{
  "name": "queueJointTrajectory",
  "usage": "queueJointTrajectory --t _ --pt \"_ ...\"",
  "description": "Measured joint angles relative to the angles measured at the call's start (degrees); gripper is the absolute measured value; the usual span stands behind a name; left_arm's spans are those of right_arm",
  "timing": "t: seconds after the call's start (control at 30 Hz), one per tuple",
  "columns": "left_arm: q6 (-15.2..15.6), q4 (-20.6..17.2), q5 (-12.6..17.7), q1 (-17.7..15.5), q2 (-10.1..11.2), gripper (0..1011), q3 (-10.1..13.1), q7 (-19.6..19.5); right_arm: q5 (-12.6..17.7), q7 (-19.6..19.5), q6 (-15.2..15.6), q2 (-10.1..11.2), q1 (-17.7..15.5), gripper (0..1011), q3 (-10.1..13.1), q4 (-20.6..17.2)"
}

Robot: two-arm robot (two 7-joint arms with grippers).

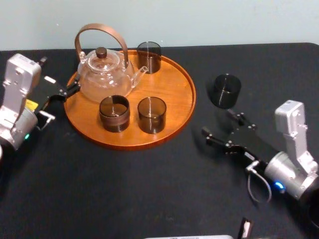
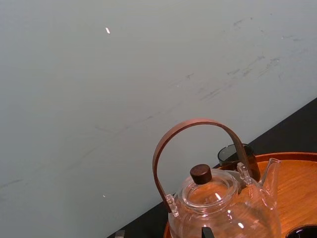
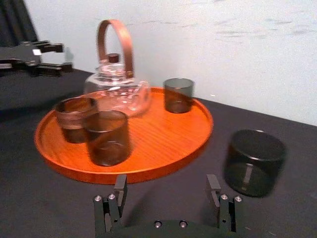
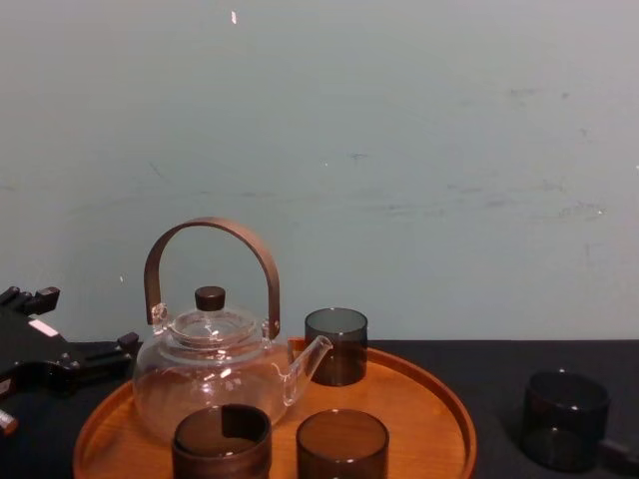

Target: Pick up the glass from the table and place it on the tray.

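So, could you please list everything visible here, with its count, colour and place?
table: one, black, under everything.
tray: one, orange-brown, on the table's left half.
glass teapot: one, clear with brown handle, on the tray's far left.
glasses on the tray: three, smoky dark, one by the spout, two in front, the left one brown-banded.
glass on the table: one, smoky dark, right of the tray.
wall: one, pale grey-green, behind the table.
left gripper: one, black, open, beside the tray's left rim.
right gripper: one, black, open, near the glass on the table, apart from it.
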Motion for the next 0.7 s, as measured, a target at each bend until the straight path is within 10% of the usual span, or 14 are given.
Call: queueJointTrajectory --t 0.7 --pt "0.0 0.0 0.0 0.0 0.0 1001 0.0 0.0 -0.6 -2.6 0.7 -0.1 2.2 1002 7.7 4.5"
